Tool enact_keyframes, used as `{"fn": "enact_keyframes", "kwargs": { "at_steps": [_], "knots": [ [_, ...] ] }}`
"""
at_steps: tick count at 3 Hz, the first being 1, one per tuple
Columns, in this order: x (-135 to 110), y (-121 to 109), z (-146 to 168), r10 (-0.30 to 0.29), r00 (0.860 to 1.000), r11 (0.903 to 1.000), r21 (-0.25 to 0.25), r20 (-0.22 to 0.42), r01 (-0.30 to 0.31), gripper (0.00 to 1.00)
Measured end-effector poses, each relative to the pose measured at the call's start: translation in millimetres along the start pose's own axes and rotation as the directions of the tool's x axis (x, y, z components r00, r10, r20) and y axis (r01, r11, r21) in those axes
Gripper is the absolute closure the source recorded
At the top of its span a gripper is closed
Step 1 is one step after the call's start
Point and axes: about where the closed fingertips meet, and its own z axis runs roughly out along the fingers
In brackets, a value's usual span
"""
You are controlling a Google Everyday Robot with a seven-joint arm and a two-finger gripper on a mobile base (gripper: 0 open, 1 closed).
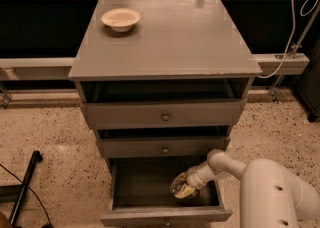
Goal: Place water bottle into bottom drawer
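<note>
In the camera view the bottom drawer (142, 188) stands pulled open below the front edge of the worktop (190, 37). The claw (182, 190) is low inside it, at the right side, opening to release the water bottle (176, 186). The bottle seems to be at the drawer floor or just above it. I judge the carrying done; withdrawing remains. A bowl (120, 19) sits near the worktop's back left corner.

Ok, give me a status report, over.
Pincer low in bottom drawer, opening at water bottle. Bottle released. Bowl on cabinet top, well clear.
</note>
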Motion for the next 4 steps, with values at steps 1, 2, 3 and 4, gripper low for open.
{"fn": "enact_keyframes", "kwargs": {
  "at_steps": [1,2,3,4],
  "knots": [
    [27.9,5.4,13.0,0.096,0.995,0.9954,-0.006,0.026,-0.095,0.38],
    [30.9,3.1,15.3,0.101,0.994,0.9949,-0.001,0.03,-0.101,0.15],
    [30.9,3.2,15.3,0.101,0.994,0.9949,-0.001,0.03,-0.101,0.0],
    [22.0,6.7,20.3,0.087,0.995,0.9958,-0.035,0.054,-0.085,0.0]
  ]
}}
